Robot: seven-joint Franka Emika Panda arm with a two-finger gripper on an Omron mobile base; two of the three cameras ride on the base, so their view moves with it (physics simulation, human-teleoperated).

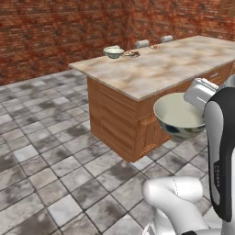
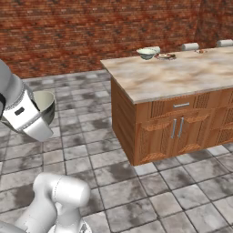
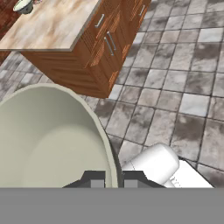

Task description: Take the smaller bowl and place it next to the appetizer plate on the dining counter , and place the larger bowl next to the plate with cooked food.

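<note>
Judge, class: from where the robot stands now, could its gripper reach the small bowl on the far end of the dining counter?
Probably not. The gripper is shut on the larger bowl, so it is occupied, and the smaller bowl sits at the far end of the dining counter, with open floor between. The base would likely have to drive closer.

Dining counter [image 1: 160, 69]: beige, brown-veined marble top on wooden base, standing on grey tiled floor [image 1: 55, 165]. At the far end of the top: smaller bowl [image 1: 113, 52], with a plate [image 1: 131, 53] just beside it
</note>
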